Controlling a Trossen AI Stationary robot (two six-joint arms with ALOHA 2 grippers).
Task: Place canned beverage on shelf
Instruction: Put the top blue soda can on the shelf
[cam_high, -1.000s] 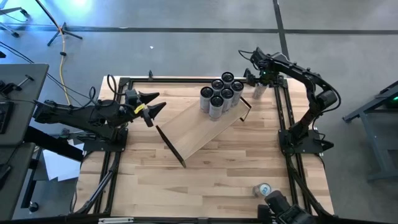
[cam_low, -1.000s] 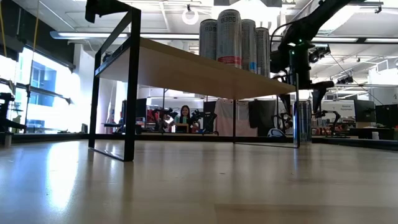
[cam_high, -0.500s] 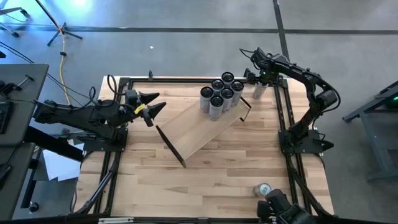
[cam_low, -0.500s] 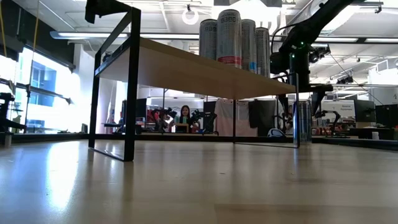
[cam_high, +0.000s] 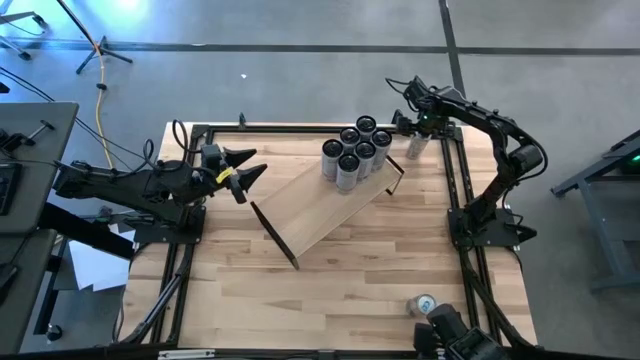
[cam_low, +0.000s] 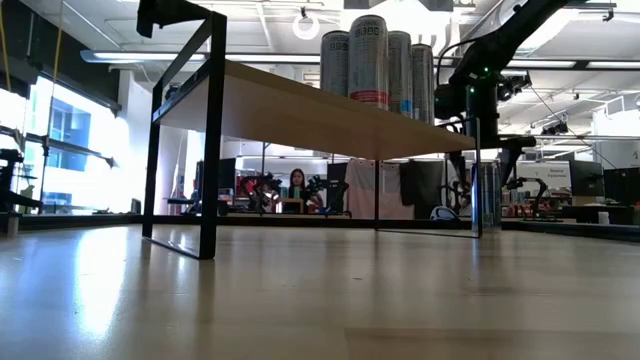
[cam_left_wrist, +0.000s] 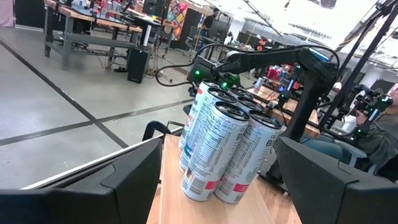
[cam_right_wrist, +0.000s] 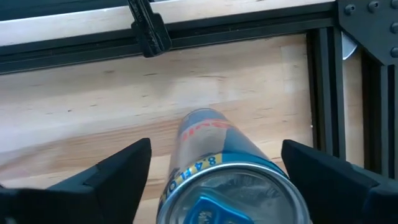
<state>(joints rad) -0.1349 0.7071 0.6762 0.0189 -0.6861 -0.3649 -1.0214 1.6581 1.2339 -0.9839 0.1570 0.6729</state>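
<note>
The shelf (cam_high: 320, 205), a pale board on black brackets, stands slantwise on the table; its underside shows in the low view (cam_low: 300, 110). Several cans (cam_high: 355, 150) stand upright in a cluster on its far right end, and also show in the left wrist view (cam_left_wrist: 221, 146). One more can (cam_high: 417, 146) stands upright on the tabletop by the far right corner. My right gripper (cam_high: 410, 127) hovers over it, open, with a finger on either side of the can's top (cam_right_wrist: 233, 193), touching nothing. My left gripper (cam_high: 257, 162) is open and empty at the table's left side.
Another can (cam_high: 425, 304) stands near the table's front right edge beside a dark part of another robot arm. Black frame rails (cam_high: 455, 180) run along the table's edges. Bare tabletop (cam_high: 350, 280) lies in front of the shelf. A person (cam_low: 297, 185) sits far behind the table.
My right gripper has barely moved above the standing can and is starting to close. The cans and the shelf have kept still.
</note>
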